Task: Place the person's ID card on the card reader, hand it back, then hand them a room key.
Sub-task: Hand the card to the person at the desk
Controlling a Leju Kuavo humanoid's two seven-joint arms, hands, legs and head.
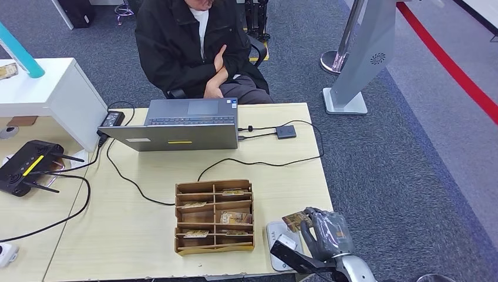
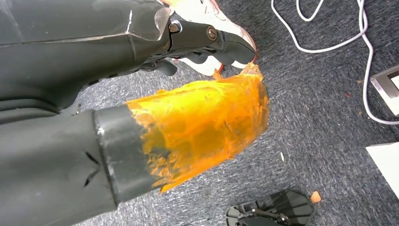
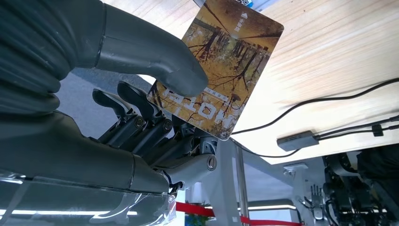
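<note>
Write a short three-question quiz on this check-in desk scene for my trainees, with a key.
1. True or false: the right hand holds a card.
2. Where does the wooden organizer sit relative to the laptop? A) nearer the robot B) behind it, by the person
3. Fill in: the word printed on the card reads ____.

Key: 1 true; 2 A; 3 HOTEL.

Room key (image 3: 221, 70) golden-brown with tree pattern; laptop (image 1: 179, 136) grey, yellow-striped.

Laptop (image 1: 185, 124) at table's (image 1: 147, 176) far edge, person (image 1: 199, 47) behind it; organizer (image 1: 214, 216) nearer, centre; reader (image 1: 281, 244) right of organizer.
</note>
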